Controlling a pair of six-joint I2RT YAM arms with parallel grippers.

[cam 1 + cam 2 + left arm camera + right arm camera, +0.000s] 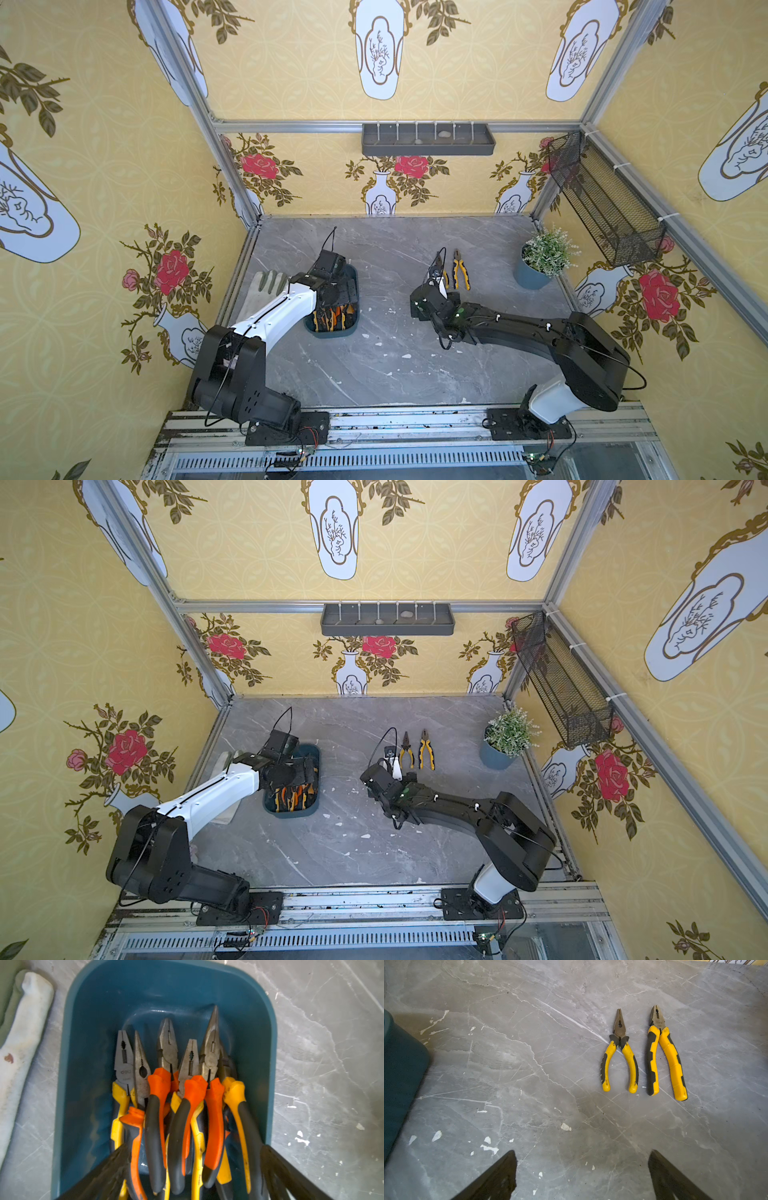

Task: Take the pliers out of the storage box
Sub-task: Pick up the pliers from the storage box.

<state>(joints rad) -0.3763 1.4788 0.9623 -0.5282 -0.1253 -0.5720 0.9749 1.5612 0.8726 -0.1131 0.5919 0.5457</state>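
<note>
The left claw (194, 1147) hangs low over the dark teal-blue plastic storage box (93, 1022) with rounded corners, its two black fingers (108, 1172) spread wide apart. Between those fingers sit the handles of a tight bundle of pliers (162, 1105), orange-and-black and yellow-and-black. Their dark metal heads point away from the claw toward the box's far wall. The fingertips stand just outside the outermost handles; whether they touch them cannot be told. Nothing is clamped. On this claw's outer side, away from the other arm, a dirty white fabric work glove (22, 1043) lies on the bench just beside the box.

The right claw (582, 1152) is also wide apart and holds nothing, poised above the bare grey marble-patterned bench (508, 1064). Ahead of its fingertips lie two tools already outside the box, side by side and apart: yellow-and-black long-nose pliers (627, 1053) and larger yellow-and-black combination pliers (670, 1059), heads pointing away from the claw. The box stands off to this claw's left, as both top views show (330, 333) (291, 814).
</note>
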